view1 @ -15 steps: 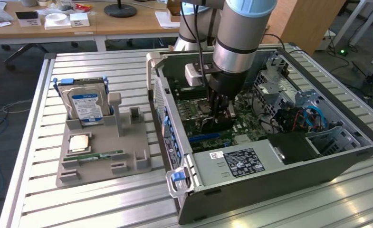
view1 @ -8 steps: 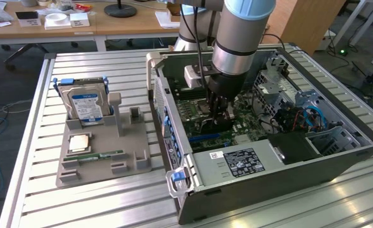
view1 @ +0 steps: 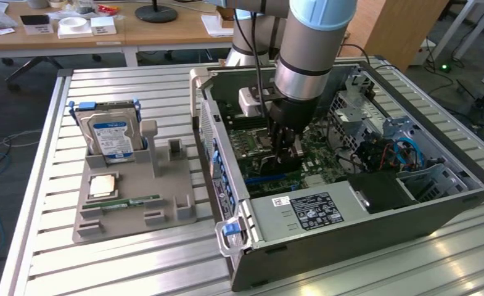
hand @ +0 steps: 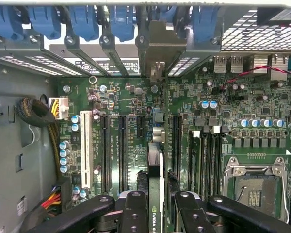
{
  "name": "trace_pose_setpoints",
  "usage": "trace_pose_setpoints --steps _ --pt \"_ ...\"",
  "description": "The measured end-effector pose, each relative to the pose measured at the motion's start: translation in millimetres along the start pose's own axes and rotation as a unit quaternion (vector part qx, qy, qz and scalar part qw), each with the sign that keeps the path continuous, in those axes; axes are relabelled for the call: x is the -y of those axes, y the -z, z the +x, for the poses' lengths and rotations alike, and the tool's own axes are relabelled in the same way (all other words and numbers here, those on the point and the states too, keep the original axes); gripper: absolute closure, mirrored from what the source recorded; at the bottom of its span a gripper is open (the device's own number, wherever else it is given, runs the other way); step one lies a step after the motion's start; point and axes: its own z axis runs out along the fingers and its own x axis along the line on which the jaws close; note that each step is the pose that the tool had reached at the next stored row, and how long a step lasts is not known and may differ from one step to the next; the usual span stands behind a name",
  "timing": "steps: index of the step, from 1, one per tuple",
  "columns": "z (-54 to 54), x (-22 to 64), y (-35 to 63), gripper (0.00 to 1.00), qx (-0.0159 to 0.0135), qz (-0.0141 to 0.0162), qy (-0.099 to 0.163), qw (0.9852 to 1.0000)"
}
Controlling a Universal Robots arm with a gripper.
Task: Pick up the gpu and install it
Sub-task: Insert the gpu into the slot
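My gripper (view1: 281, 161) reaches down into the open computer case (view1: 439, 203), over the green motherboard (view1: 320, 163). It is shut on the gpu (hand: 155, 194), which I see edge-on in the wrist view as a thin board between the two black fingers (hand: 134, 213). The card's silver end bracket (hand: 157, 73) stands at the case's rear slot openings. The card is upright, in line with a long black expansion slot (hand: 176, 145), low over the board. Whether its edge sits in the slot I cannot tell.
A grey parts holder (view1: 172, 213) beside the case, on the exterior view's left, carries a silver hard drive (view1: 110, 137), a CPU (view1: 103, 185) and a RAM stick (view1: 131, 201). Inside the case are the power supply (view1: 307, 209), an empty CPU socket (hand: 254, 187) and cable bundles (hand: 34, 114).
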Motion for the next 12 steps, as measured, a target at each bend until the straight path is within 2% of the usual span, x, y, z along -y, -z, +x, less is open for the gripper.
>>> trace_pose_setpoints --steps 12 --pt "0.0 0.0 -4.2 0.74 0.0 0.0 0.0 1.0"
